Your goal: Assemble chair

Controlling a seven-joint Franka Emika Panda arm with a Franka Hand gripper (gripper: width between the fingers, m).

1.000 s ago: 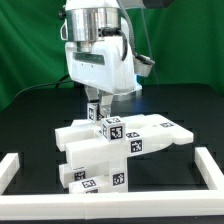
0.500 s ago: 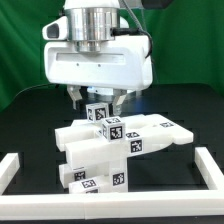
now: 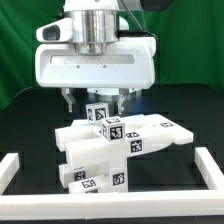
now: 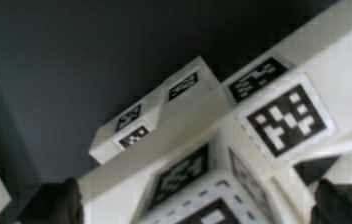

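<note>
A green backdrop [image 3: 195, 45] rises behind a black tabletop [image 3: 30, 120] — white border rails [image 3: 208, 170] along its edges.

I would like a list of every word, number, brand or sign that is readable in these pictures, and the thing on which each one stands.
Readable words, numbers or brands: none.
Black-and-white square tags: patterns only, no letters or digits, on the chunky white plastic chair parts.
Same tags in the wrist view: blurred, patterns only.
White robot body: no label visible.
</note>
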